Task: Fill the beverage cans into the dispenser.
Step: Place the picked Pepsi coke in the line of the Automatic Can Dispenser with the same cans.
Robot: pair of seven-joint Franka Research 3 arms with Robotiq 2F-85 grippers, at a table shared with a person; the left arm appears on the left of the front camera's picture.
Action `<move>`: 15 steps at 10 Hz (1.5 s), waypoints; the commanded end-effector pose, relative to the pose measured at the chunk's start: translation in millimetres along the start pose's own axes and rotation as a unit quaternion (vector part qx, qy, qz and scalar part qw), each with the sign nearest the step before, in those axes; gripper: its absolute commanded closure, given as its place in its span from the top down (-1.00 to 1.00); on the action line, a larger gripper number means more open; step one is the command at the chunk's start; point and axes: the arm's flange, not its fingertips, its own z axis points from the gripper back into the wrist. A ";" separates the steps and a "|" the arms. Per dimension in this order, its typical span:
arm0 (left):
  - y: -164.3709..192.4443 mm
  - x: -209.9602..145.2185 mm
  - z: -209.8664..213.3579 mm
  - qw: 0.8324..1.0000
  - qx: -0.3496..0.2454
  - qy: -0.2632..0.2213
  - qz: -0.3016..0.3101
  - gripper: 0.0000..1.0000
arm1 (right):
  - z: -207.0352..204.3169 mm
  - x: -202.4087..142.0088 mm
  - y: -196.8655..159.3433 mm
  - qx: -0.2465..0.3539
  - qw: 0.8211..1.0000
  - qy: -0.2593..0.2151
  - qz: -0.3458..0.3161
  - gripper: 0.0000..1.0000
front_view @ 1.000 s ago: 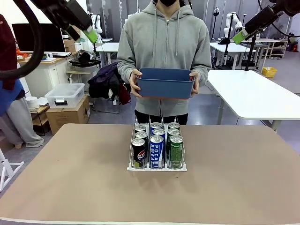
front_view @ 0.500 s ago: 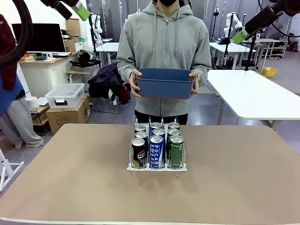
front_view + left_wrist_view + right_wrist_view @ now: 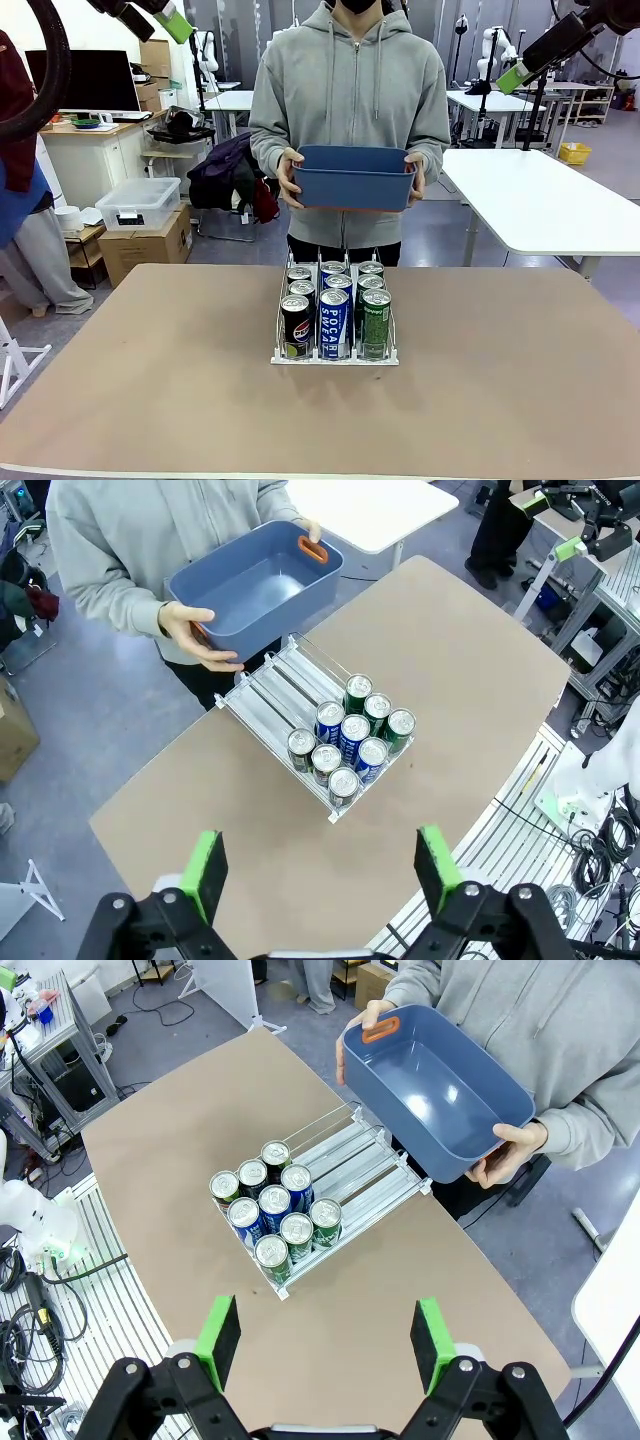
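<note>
Cans [image 3: 334, 312], nine, fill one dispenser [image 3: 335, 357]; left claw [image 3: 320, 872] and right claw [image 3: 327, 1335] gape apart.

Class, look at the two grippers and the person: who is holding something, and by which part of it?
Both grippers, left and right, hold nothing, jaws open. The person's hands hold the blue bin by its two short ends.

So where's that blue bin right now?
The blue bin is off the table, held in both of the person's hands at the far side in the front view, just behind and above the dispenser of cans.
</note>
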 end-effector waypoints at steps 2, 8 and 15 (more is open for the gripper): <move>0.9 -0.6 0.3 1.000 -0.001 0.001 0.001 1.00 | 0.6 -1.0 0.5 0.004 1.000 0.003 0.000 0.82; 0.9 -0.6 0.3 1.000 -0.001 0.001 0.001 1.00 | 0.6 -1.0 0.5 0.004 1.000 0.003 0.000 0.82; 0.9 -0.6 0.3 1.000 -0.001 0.001 0.001 1.00 | 0.6 -1.0 0.5 0.004 1.000 0.003 0.000 0.82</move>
